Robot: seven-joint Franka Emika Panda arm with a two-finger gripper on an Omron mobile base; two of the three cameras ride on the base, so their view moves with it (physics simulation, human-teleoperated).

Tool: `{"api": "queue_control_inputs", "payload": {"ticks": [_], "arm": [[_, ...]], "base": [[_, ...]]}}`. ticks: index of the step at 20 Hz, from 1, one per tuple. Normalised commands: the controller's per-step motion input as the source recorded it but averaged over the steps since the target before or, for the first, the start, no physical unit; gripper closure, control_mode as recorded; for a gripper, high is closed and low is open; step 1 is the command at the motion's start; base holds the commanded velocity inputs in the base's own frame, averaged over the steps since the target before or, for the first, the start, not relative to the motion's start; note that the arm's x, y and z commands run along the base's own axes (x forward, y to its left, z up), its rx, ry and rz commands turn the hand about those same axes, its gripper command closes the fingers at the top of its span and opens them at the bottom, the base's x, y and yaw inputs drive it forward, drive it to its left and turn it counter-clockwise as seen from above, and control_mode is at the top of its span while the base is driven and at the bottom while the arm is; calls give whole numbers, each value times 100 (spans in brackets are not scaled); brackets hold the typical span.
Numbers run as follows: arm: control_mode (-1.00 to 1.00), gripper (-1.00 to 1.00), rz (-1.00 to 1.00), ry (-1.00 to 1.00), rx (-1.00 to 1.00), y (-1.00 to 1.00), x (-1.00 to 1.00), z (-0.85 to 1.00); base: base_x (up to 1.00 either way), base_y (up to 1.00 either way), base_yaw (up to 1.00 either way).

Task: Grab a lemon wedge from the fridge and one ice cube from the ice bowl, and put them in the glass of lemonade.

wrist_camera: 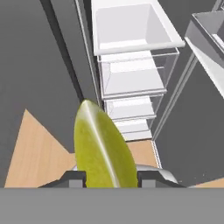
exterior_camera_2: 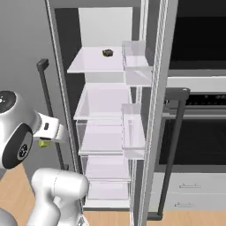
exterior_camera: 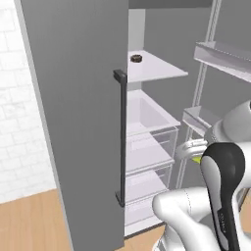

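Observation:
My gripper [wrist_camera: 109, 178] is shut on the lemon wedge [wrist_camera: 103, 146], a bright yellow curved piece standing up between the two fingertips. From the base, the lemon wedge [exterior_camera: 197, 159] [exterior_camera_2: 43, 143] shows as a small yellow spot under the white hand, outside the fridge and in front of its drawers. The fridge [exterior_camera: 78, 98] [exterior_camera_2: 106, 101] has its left door closed and its right door swung open, baring white shelves and clear drawers [wrist_camera: 131, 72]. The ice bowl and the glass of lemonade are out of view.
A small dark round object [exterior_camera: 136, 58] [exterior_camera_2: 107, 53] lies on the upper fridge shelf. The open door's shelves [exterior_camera_2: 132, 128] jut out on the right. A black built-in oven [exterior_camera_2: 198, 141] stands to the fridge's right. Wooden floor [wrist_camera: 39, 148] lies below.

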Motion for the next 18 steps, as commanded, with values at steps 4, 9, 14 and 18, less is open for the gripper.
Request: {"api": "queue_control_inputs", "payload": {"ticks": [4, 9, 14, 18], "arm": [[100, 100, 0, 0, 0, 0, 0, 0], [100, 100, 0, 0, 0, 0, 0, 0], [100, 100, 0, 0, 0, 0, 0, 0], [100, 100, 0, 0, 0, 0, 0, 0]], "base": [[-100, 9, -31], [-99, -5, -30], [-77, -39, -37], [-25, -58, -45]]}}
